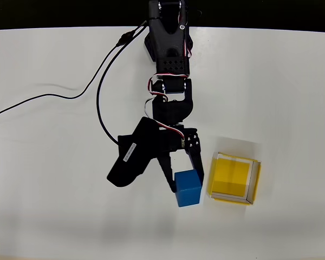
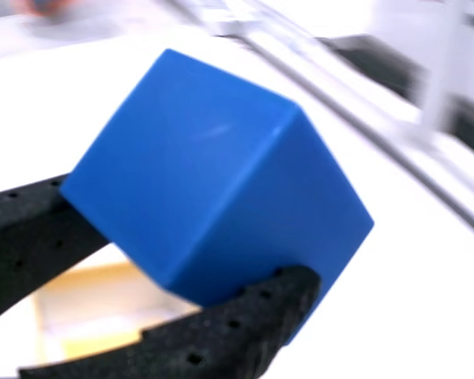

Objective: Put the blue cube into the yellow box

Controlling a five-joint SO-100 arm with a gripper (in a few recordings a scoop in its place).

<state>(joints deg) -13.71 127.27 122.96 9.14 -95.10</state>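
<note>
Just left of the yellow box in the overhead view, the blue cube sits clamped between the two black fingers of the gripper. So the gripper is closed around the cube, one finger on its left side and the other on the side facing the box. A narrow strip of white table shows between the cube and the box's near wall, so the two aren't touching. The box is open on top, yellow floor showing, pale inner walls, turned a bit askew. The black arm comes down from the top edge toward the box's left side, with a black cable looping off to the left, well away from the box.

The wrist view is pretty blurry, but the cube is big and tilted there, pinched between a finger at the left and one underneath. A pale yellowish patch shows below the cube between the fingers, probably the box, though it's too soft to be sure. The cube is lifted off the table, not resting on it.
</note>
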